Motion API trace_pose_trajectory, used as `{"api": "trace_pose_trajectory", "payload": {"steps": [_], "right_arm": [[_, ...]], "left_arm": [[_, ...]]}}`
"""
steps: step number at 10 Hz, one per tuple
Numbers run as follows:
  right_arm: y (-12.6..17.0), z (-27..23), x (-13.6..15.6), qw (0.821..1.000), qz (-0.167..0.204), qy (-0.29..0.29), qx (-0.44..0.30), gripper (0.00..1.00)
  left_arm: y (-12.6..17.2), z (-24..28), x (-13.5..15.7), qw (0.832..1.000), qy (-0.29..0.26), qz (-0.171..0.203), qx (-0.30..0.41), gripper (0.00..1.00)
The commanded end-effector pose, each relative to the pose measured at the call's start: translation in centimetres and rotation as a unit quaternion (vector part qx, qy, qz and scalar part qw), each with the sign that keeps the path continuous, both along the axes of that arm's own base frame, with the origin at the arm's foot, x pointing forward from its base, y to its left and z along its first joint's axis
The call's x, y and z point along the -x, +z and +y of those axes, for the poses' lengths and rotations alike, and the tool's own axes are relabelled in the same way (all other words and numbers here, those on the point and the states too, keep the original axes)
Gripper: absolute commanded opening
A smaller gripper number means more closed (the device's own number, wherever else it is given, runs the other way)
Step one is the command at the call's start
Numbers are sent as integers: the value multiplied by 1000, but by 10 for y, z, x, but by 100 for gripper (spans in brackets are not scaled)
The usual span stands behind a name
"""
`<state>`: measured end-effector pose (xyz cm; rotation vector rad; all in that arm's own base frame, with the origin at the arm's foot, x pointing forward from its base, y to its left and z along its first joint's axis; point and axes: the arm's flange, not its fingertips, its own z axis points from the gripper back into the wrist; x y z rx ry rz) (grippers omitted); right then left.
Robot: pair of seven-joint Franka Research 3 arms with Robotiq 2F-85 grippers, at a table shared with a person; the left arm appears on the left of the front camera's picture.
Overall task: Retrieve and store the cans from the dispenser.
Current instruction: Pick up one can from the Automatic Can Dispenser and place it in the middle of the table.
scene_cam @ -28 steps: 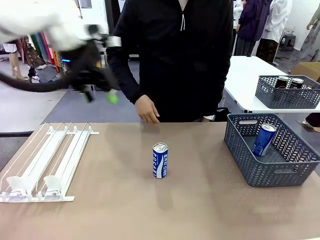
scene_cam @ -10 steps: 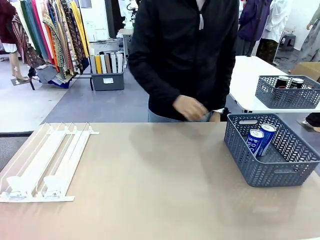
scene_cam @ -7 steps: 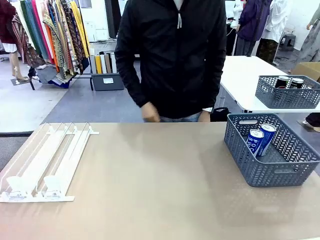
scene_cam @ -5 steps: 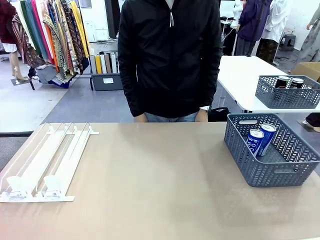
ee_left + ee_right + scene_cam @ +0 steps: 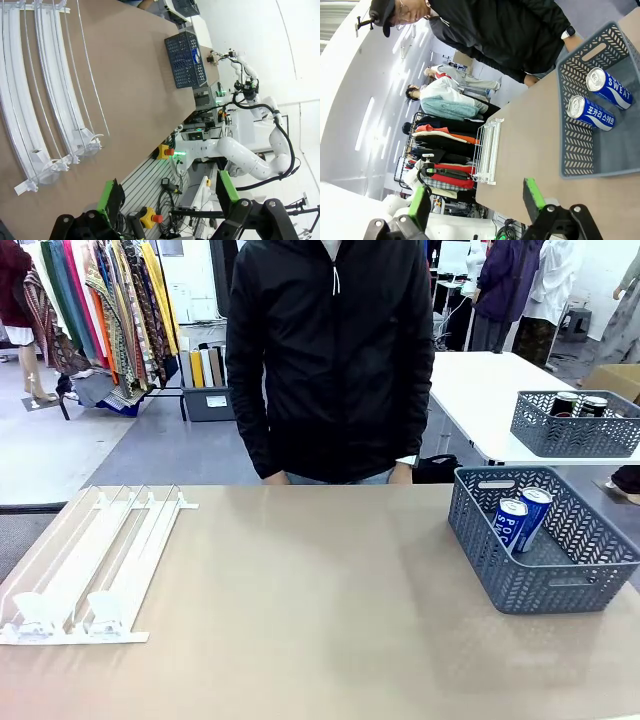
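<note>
The white dispenser lies at the table's left, its lanes bare; the left wrist view looks down on the dispenser from high above. Two blue-and-white cans lean inside the grey basket at the right. In the right wrist view both cans lie in the basket. My left gripper hangs open in the air with nothing between its fingers. My right gripper is open too, raised well back from the basket. A person in a black jacket stands at the far edge.
A second grey basket with dark cans sits on a white table behind at the right. Clothes racks stand in the far left background. The brown tabletop stretches wide between dispenser and basket.
The can standing mid-table is now in the basket beside the first one. The person drew the hand back and stands upright. My left arm has left the front view.
</note>
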<state>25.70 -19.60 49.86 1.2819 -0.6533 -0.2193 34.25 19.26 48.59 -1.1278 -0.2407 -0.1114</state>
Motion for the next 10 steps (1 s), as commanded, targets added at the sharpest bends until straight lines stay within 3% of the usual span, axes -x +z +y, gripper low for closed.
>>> {"api": "trace_pose_trajectory", "payload": {"steps": [1,10], "right_arm": [[2,1,-4,1000,-21,-1,-7,100],[2,1,-4,1000,-21,-1,-7,100]], "left_arm": [[2,0,2,1000,-2,3,2,100],[2,0,2,1000,-2,3,2,100]]}}
